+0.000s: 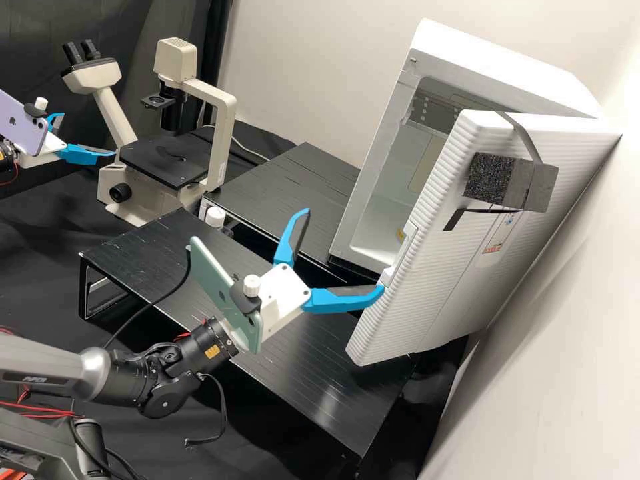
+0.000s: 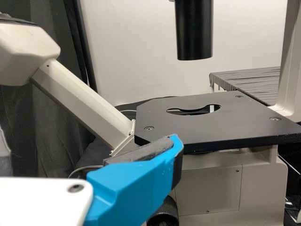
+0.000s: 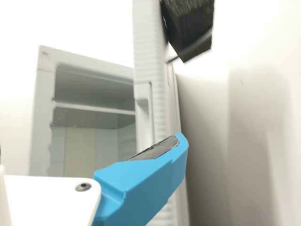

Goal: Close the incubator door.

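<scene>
Right gripper (image 1: 345, 251): the jaws stand wide apart and hold nothing. One blue finger (image 1: 343, 301) points at the free edge of the incubator door (image 1: 433, 287), its tip just beside or against that edge below the latch recess (image 1: 400, 257); contact cannot be confirmed. The door, the object of the task, stands well open, its hinge side near the wall (image 1: 567, 333). The incubator body (image 1: 507, 60) lies behind it, with the interior exposed. A dark foam block (image 1: 490, 180) is fixed to the outer face.

The step in hand is judged to be setting a finger for the push. For good leverage, the finger should bear on the outer face close to the free edge, well away from the hinge. The push should be slow and follow the door's arc toward the body, the wrist turning with it so that the tip neither slips off the edge nor becomes trapped at the frame. The foam and its strap are best avoided.

Left gripper (image 1: 89, 135): the jaws are parted and empty, beside the microscope (image 1: 227, 133); this arm is best left out of the door's swing.
</scene>
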Available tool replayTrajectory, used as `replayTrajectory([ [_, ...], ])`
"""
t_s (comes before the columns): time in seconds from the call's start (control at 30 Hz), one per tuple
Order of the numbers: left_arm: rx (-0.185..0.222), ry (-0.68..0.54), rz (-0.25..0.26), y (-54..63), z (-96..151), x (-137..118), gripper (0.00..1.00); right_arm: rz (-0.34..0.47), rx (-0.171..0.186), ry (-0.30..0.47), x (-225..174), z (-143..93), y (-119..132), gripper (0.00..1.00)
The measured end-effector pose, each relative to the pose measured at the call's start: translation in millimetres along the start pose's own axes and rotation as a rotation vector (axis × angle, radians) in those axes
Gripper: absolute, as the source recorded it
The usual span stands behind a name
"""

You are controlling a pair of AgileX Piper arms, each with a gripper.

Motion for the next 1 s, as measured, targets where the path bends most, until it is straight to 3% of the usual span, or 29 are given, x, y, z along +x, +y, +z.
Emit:
replayTrajectory([
  [0.2,0.0,0.0,0.0,0.0,0.0,0.0,1.0,-0.046,-0.035,-0.142,12.7,28.3,-12.9,1.0],
  [0.37,0.0,0.0,0.0,0.0,0.0,0.0,1.0,-0.061,-0.017,-0.215,20.1,43.1,-18.7,1.0],
  [0.7,0.0,0.0,0.0,0.0,0.0,0.0,1.0,-0.127,-0.026,-0.226,30.5,48.5,-36.8,1.0],
  [0.8,0.0,0.0,0.0,0.0,0.0,0.0,1.0,-0.149,-0.016,-0.221,31.7,47.8,-42.8,1.0],
  [1.0,0.0,0.0,0.0,0.0,0.0,0.0,1.0,-0.191,0.038,-0.185,32.4,39.5,-56.7,1.0],
])
